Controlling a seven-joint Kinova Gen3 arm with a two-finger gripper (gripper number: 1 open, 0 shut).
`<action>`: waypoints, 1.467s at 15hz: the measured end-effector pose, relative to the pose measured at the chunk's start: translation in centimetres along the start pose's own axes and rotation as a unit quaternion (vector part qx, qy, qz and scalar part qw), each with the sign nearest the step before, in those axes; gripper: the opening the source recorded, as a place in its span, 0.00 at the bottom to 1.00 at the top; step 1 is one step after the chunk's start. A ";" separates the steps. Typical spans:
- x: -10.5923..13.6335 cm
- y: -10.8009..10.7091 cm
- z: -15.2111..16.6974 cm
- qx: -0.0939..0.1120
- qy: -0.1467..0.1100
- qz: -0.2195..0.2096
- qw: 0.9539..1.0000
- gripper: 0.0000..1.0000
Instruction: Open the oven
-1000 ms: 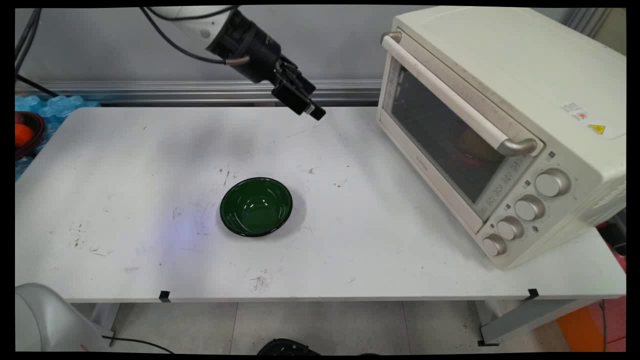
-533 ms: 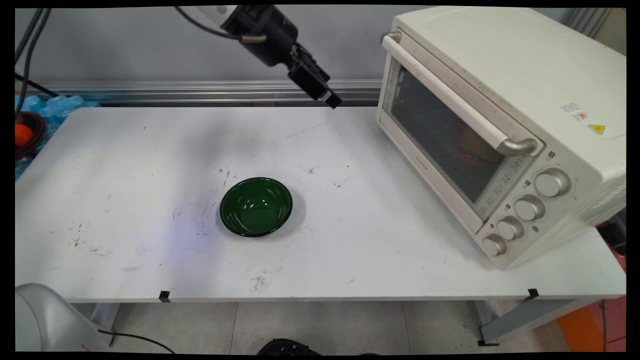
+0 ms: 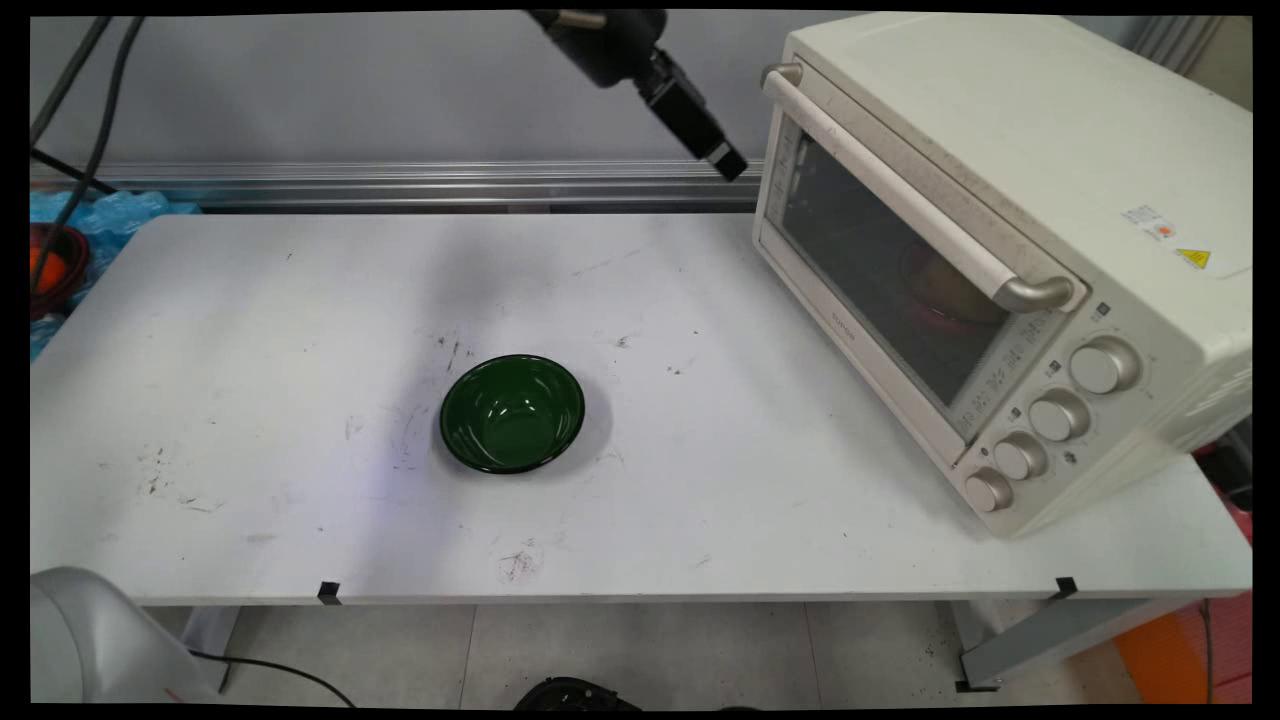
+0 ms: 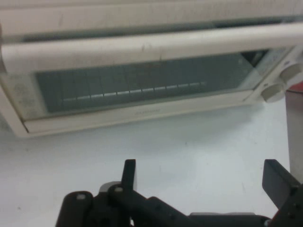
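My black gripper [image 3: 728,165] hangs in the air over the table's far edge, just left of the top left corner of a cream toaster oven [image 3: 1010,130]. The hand view shows the gripper [image 4: 203,177] open, one finger [image 4: 129,171] at the left and the other at the right, nothing between them. It faces the oven's shut glass door [image 4: 142,82] and long handle [image 4: 142,45] from a short way off. Behind the door glass [image 3: 880,280] sits a reddish dish. A dark green bowl [image 3: 513,412] stands empty mid-table, well apart from the gripper.
The oven fills the right part of the white table [image 3: 250,330], with several knobs [image 3: 1050,415] at its near end. An aluminium rail [image 3: 400,180] runs along the wall behind. Blue plastic and a dark bowl holding something orange [image 3: 50,265] lie off the table's left end.
The gripper has travelled right and upward from above the table's far middle to just beside the oven's top left corner. Bowl and oven have stayed put.
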 end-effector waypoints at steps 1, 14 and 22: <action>0.7 0.0 0.2 0.001 -0.001 0.000 1.000 1.00; 8.4 4.2 3.6 0.015 -0.010 -0.022 1.000 1.00; 10.7 8.3 6.3 0.028 -0.012 -0.035 0.999 1.00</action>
